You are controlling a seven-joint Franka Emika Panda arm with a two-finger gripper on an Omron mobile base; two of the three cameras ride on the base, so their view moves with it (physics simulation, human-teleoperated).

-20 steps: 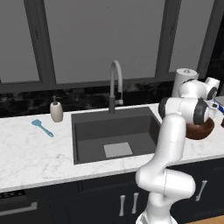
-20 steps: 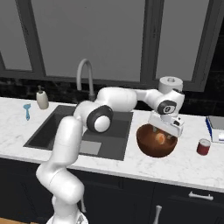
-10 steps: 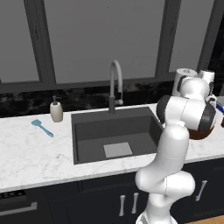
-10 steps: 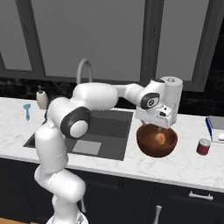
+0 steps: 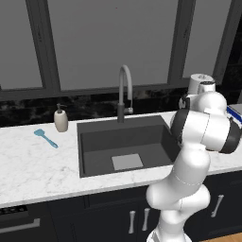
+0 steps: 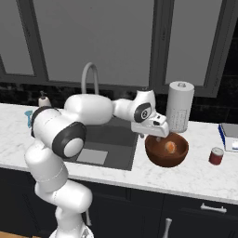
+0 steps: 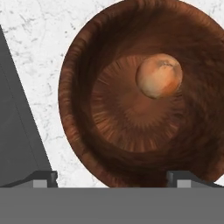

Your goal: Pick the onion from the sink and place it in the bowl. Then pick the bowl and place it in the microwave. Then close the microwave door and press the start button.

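With the onion [image 7: 159, 82] lying in the bowl [image 7: 87, 83] ahead of my wide-open, empty fingers [image 7: 43, 178], I judge gripping the bowl's rim comes next.

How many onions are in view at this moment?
1. The onion lies inside the bowl on the counter right of the sink. Nothing visible hides another, though the arm blocks some counter.

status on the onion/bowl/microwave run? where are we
Done: the onion lies inside the bowl, which stands on the counter right of the sink.
In hand: nothing. The gripper is open, at the bowl's sink-side rim.
Left: grasp the bowl, put it in the microwave, close the door, press start.
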